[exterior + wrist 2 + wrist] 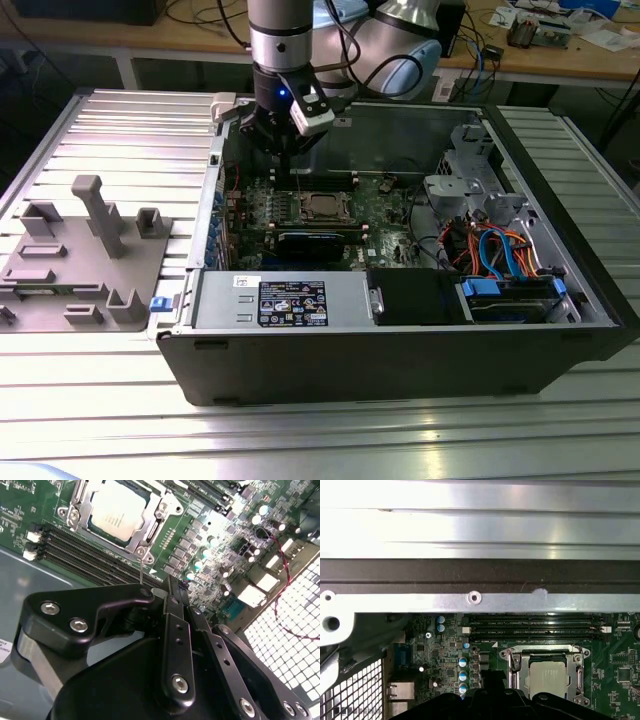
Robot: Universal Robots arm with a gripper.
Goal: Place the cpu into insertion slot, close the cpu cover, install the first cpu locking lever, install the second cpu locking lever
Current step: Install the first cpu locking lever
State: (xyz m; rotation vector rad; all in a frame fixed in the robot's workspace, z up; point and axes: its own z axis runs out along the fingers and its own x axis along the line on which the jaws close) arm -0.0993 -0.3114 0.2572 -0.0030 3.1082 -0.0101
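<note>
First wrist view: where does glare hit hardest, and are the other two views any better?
In the first wrist view glare washes out the ribbed metal surface beyond the case, while the cpu is evenly lit; in the second wrist view the perforated case wall blows out white; in the exterior view pale reflections streak the table.

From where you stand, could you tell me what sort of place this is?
Most likely a robotics lab workbench: an open computer case sits on a ribbed aluminium table, a grey fixture tray lies beside it, and a cluttered wooden desk stands behind.
</note>
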